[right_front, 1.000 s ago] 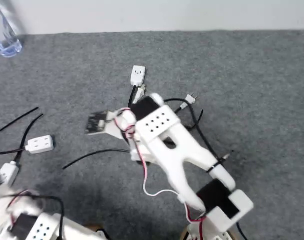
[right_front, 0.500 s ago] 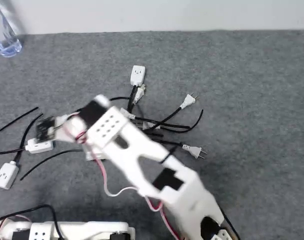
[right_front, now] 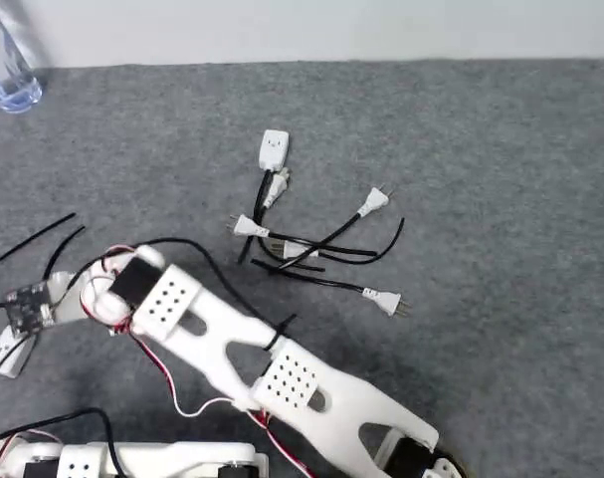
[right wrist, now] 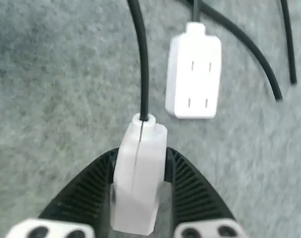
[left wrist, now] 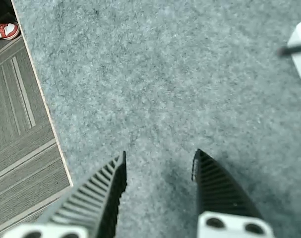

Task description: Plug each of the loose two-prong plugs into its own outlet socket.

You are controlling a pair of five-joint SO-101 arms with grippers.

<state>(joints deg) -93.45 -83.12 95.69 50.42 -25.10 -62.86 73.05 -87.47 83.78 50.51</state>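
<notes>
My right gripper [right wrist: 140, 163] is shut on a white outlet socket whose black cord [right wrist: 140, 59] runs away from it. Just beyond lies a white double outlet socket [right wrist: 194, 77], apart from the held one. From above, the right gripper [right_front: 23, 304] is at the far left, with a white socket [right_front: 3, 354] beside it. Another white socket [right_front: 273, 149] lies mid-table, near five loose plugs [right_front: 247, 226], [right_front: 373, 202], [right_front: 383, 299] on tangled black cords. My left gripper [left wrist: 159, 158] hangs open over bare carpet.
Grey carpet [right_front: 501, 179] covers the table. The table's edge [left wrist: 41, 99] runs close to the left gripper, with floor beyond it. A clear bottle [right_front: 8, 70] stands at the back left corner. The left arm's base [right_front: 132, 463] lies along the front edge.
The right arm has swung from the middle of the table to the far left, trailing a black cord. The left arm has shifted along the front edge.
</notes>
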